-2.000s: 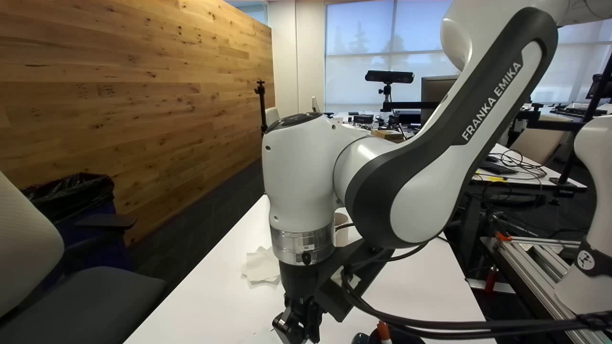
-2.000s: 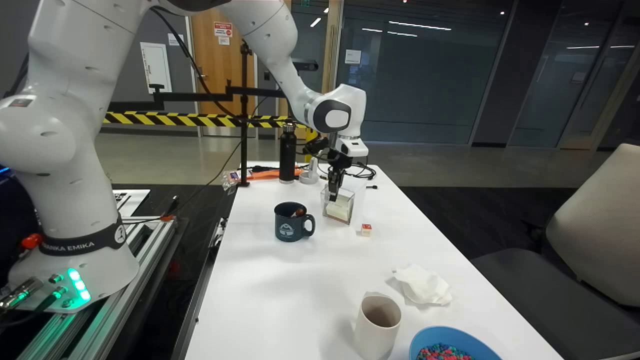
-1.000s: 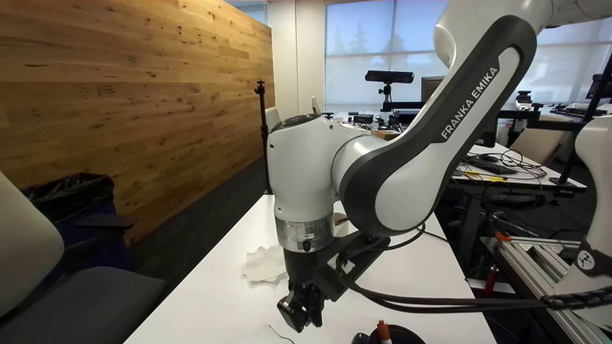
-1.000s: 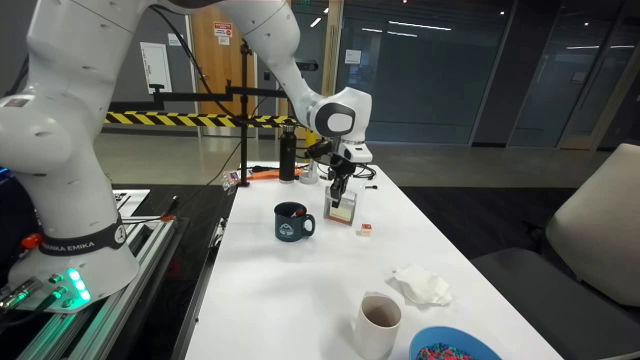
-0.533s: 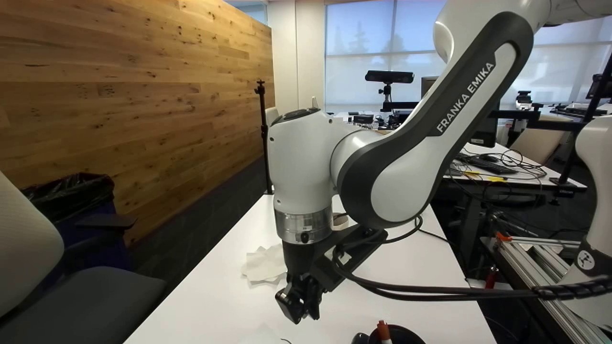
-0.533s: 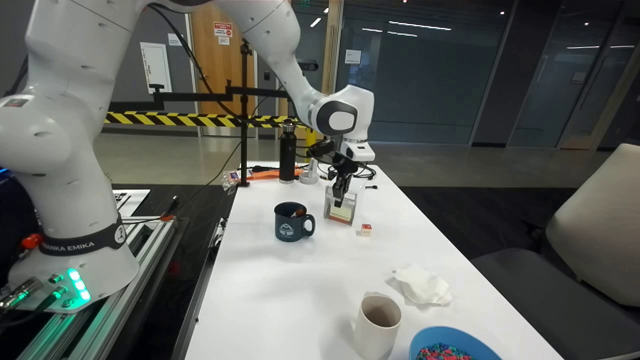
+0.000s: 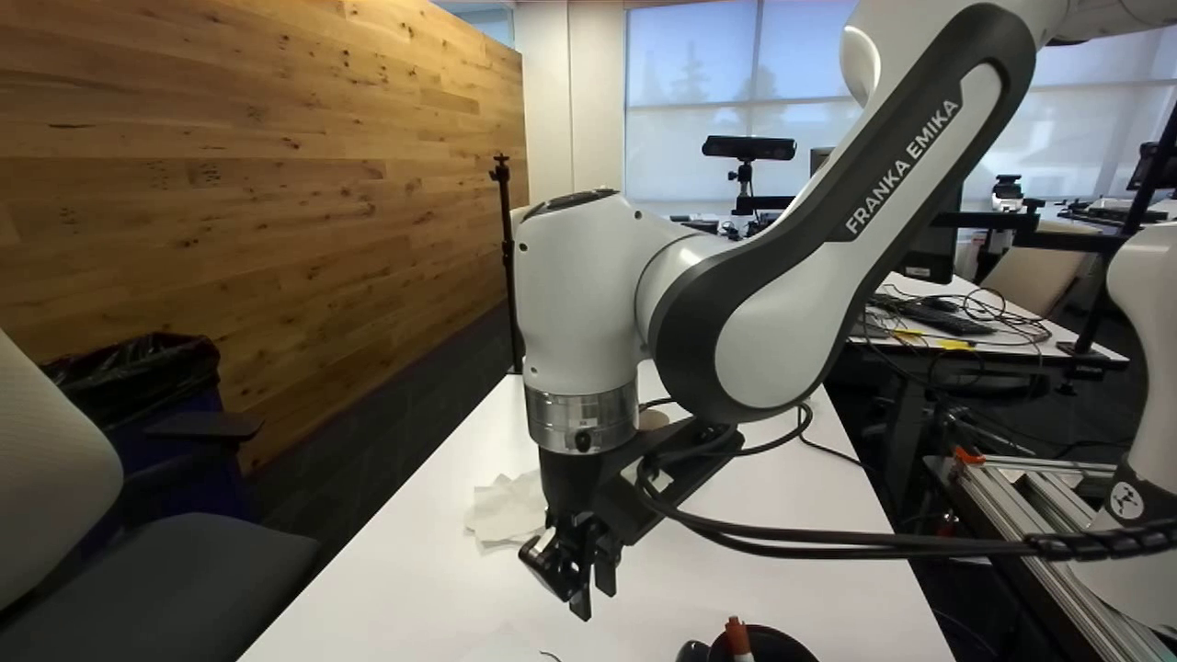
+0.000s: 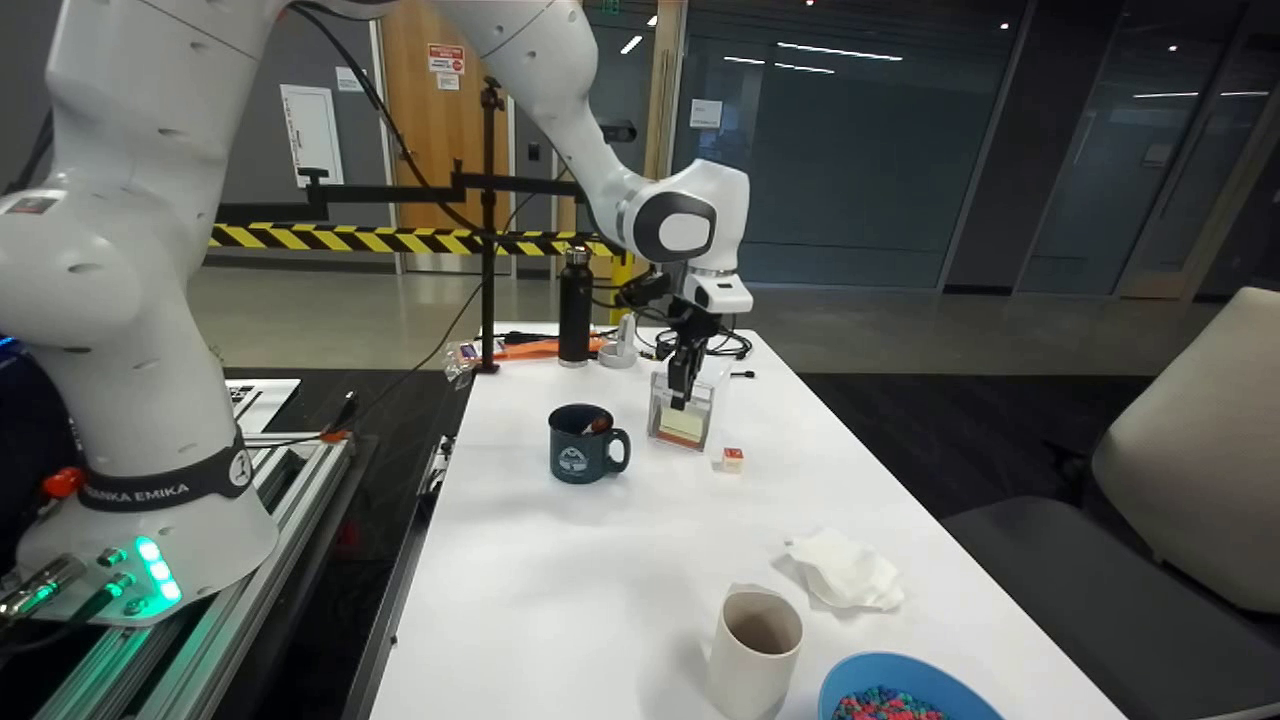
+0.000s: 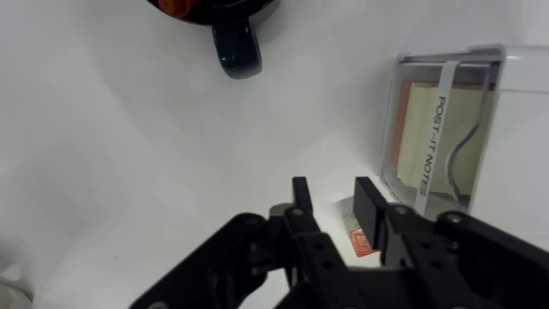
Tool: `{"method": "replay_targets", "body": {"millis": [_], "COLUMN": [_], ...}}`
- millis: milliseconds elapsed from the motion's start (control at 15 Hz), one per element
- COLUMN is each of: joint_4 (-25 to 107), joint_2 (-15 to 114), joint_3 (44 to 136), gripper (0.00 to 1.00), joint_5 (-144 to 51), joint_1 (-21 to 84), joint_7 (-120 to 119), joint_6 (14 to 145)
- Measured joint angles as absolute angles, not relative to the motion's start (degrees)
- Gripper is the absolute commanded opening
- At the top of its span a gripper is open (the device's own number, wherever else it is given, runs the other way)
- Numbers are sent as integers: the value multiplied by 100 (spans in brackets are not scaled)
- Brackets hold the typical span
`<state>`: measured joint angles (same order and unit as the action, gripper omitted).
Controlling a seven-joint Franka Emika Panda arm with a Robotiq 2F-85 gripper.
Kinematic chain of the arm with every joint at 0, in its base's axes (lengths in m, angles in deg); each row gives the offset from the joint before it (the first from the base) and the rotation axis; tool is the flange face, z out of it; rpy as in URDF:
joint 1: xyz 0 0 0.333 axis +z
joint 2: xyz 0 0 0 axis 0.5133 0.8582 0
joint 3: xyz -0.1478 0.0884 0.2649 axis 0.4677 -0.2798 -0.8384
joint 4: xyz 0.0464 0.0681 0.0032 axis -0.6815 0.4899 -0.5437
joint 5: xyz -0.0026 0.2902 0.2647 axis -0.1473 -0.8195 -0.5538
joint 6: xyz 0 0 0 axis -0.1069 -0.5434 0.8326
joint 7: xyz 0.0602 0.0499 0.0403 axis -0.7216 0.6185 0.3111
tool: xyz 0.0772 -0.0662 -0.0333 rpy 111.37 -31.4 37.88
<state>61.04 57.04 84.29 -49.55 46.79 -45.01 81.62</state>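
Post-it box on white table, wooden door beyond

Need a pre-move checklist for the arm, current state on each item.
1. End effector open, nothing between the fingertips: ok.
2. Cube resting on the table: ok.
3. Cube fully visible in the wrist view: not ok, partly hidden behind a finger.
4. Box standing on the table: ok.
5. Depth clearance between fingertips and box: cannot tell.
6. Mug upright: ok.
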Motion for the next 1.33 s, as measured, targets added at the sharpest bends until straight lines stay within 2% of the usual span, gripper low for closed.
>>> {"method": "replay_targets", "body": {"millis": [333,1333], "joint_4": [6104,6103], "joint_2": [5626,5368], "joint_3": [8430,8415], "gripper": [99,100], "joint_5": [-4955,-4955], "joint_1": [4672,4657], "joint_7": [-4551,-4554], "joint_6": [8163,8137]}}
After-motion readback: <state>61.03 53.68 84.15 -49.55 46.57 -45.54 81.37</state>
